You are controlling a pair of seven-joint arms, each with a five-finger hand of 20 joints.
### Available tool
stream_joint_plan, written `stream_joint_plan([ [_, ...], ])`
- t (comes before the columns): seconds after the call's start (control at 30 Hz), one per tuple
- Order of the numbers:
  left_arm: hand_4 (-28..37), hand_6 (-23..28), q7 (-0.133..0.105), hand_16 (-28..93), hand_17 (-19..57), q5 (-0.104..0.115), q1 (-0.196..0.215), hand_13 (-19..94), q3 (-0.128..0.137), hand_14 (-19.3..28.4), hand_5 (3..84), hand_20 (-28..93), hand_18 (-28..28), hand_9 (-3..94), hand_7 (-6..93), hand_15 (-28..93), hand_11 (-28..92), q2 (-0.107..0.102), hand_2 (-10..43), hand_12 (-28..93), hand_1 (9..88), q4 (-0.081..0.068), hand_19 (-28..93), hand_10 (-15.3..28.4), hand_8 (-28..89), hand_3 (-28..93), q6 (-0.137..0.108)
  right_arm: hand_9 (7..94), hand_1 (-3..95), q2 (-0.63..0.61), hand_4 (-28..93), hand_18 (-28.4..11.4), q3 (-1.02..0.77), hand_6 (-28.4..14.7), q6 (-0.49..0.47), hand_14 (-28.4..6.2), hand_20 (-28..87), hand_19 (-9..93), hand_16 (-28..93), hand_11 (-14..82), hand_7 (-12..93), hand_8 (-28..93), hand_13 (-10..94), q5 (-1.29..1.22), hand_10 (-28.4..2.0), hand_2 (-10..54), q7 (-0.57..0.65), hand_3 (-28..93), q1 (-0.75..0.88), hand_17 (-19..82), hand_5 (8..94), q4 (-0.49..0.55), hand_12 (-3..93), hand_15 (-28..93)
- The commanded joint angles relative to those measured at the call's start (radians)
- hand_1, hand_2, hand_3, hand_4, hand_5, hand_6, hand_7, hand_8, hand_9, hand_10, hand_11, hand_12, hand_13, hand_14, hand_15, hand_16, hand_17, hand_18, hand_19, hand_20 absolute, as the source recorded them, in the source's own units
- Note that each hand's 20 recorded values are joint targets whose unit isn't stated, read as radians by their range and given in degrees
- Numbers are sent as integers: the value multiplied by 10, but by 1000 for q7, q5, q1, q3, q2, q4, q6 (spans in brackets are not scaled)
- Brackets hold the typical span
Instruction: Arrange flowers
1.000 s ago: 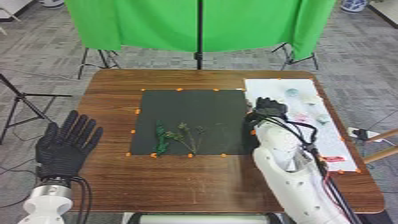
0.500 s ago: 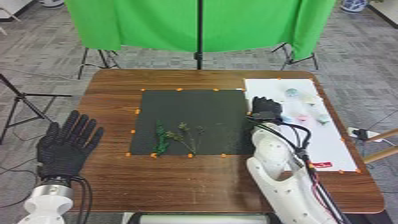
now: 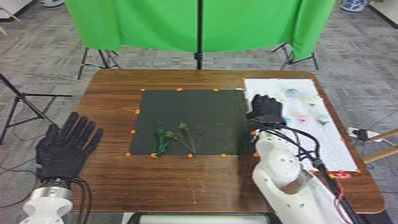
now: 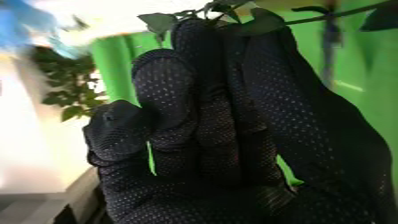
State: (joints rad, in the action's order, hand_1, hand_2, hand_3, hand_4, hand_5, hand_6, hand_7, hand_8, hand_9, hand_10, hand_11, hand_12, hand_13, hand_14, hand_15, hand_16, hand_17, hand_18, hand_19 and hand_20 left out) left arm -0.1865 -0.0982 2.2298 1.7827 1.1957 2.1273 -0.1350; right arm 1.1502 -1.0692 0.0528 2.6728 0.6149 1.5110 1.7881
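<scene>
My right hand (image 3: 266, 109) is over the left edge of the white sheet, beside the black mat. In the right wrist view, fingers and thumb of my right hand (image 4: 209, 120) come together at their tips and pinch a thin stem with green leaves (image 4: 159, 22). On the black mat (image 3: 191, 107) lie a dark green sprig (image 3: 162, 139) and, just beside it, a branching stem (image 3: 189, 137). Blue (image 3: 292, 92) and pink (image 3: 303, 118) flowers rest on the white sheet (image 3: 329, 145). My left hand (image 3: 62, 152) is open at the table's left edge.
Orange tape marks (image 3: 179, 89) surround the mat. A red tag hangs on my right arm's cables. Beyond the wooden table (image 3: 178, 182) hangs a green cloth (image 3: 249, 25) on a stand. Blurred foliage (image 4: 60, 80) appears in the right wrist view.
My right hand has shifted slightly forward and left, and its forearm has turned. Its fingers look more curled and closer together than a second ago. The left hand and the mat's stems have stayed put.
</scene>
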Motion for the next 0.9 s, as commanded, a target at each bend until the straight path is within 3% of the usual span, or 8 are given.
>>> stream_joint_plan([
  [0.03,-268,75,0,-20,-38,4,17,323,5,149,454,207,153,401,127,464,187,6,174,137,300,3,355,143,-86,715,-9,910,689,-19,-283,-251,70,-2,-73,-63,435,912,571,100,404,224,782,-9,-97,-95,-76,715,13,439,793,109,474,474],
  [0.4,-270,75,-13,-22,-37,-1,12,322,14,150,454,205,152,400,128,462,186,3,177,136,299,1,353,143,-87,713,-12,899,689,-43,-283,-250,157,-4,-139,-67,442,906,575,106,414,225,768,26,-97,-95,-148,711,-14,429,779,70,477,487],
  [0.47,-270,76,-15,-22,-37,10,15,322,12,150,454,205,152,400,127,462,187,-1,177,137,299,1,353,143,-86,712,-14,897,688,-45,-283,-252,158,-4,-147,-68,444,906,574,108,418,225,764,31,-99,-95,-148,712,-16,428,775,67,478,493],
  [0.67,-270,75,-6,-23,-37,40,20,322,17,149,453,205,152,402,128,461,188,13,179,136,299,1,353,143,-86,712,-9,890,688,-40,-283,-252,163,-6,-169,-70,446,905,567,113,426,223,753,29,-101,-95,-144,711,-21,424,768,43,478,506],
  [0.9,-272,75,-9,-24,-37,35,30,323,29,149,454,204,152,402,128,460,188,12,184,136,299,4,352,143,-86,712,0,872,672,-50,-281,-253,156,-6,-209,-71,445,903,561,124,469,201,736,34,-99,-95,-153,725,-2,417,733,65,476,524],
])
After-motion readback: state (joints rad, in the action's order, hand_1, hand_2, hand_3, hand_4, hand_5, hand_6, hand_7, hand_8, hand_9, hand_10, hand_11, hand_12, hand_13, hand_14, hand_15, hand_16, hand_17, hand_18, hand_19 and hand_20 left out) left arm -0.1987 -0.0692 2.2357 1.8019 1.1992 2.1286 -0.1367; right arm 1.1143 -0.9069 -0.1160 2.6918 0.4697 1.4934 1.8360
